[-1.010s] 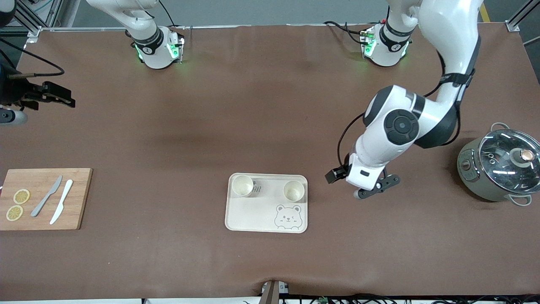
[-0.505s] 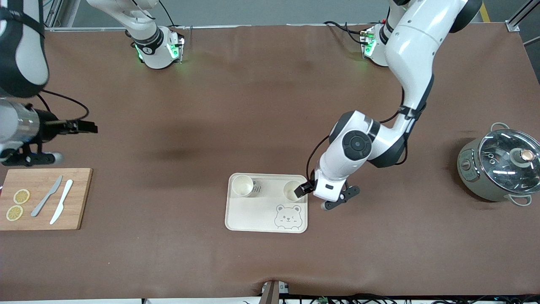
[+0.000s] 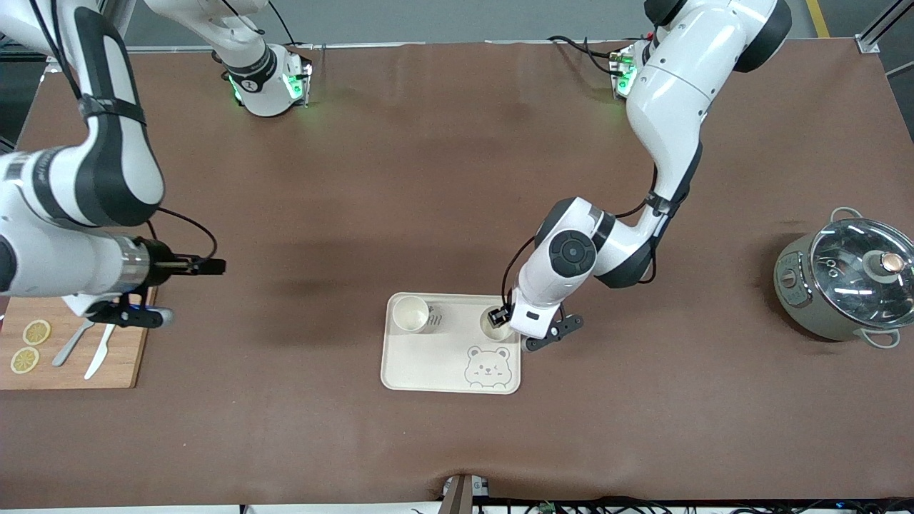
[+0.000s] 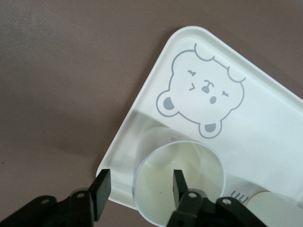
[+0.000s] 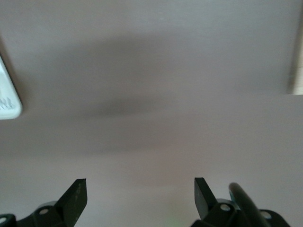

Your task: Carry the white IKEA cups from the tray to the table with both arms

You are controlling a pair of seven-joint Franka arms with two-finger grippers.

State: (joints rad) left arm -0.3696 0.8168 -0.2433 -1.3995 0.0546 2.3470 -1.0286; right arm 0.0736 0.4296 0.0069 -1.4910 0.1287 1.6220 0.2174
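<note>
Two white IKEA cups stand on a cream tray [image 3: 435, 364] with a bear drawing. One cup [image 3: 410, 314] is at the tray's end toward the right arm. My left gripper [image 3: 502, 319] is open over the other cup [image 3: 491, 330]. In the left wrist view the left gripper [image 4: 140, 184] straddles this cup's [image 4: 189, 170] wall, one finger inside and one outside by the tray's [image 4: 265, 123] corner. My right gripper [image 3: 207, 267] is open and empty over bare table between the cutting board and the tray; it also shows in the right wrist view [image 5: 140, 191].
A wooden cutting board [image 3: 121, 357] with lemon slices and two knives lies at the right arm's end. A grey pot [image 3: 846, 285] with a glass lid stands at the left arm's end. The brown table [image 3: 443, 185] is bare elsewhere.
My left gripper has moved from beside the tray onto the cup and come down around its wall. My right arm has swung in from the table's edge toward the middle.
</note>
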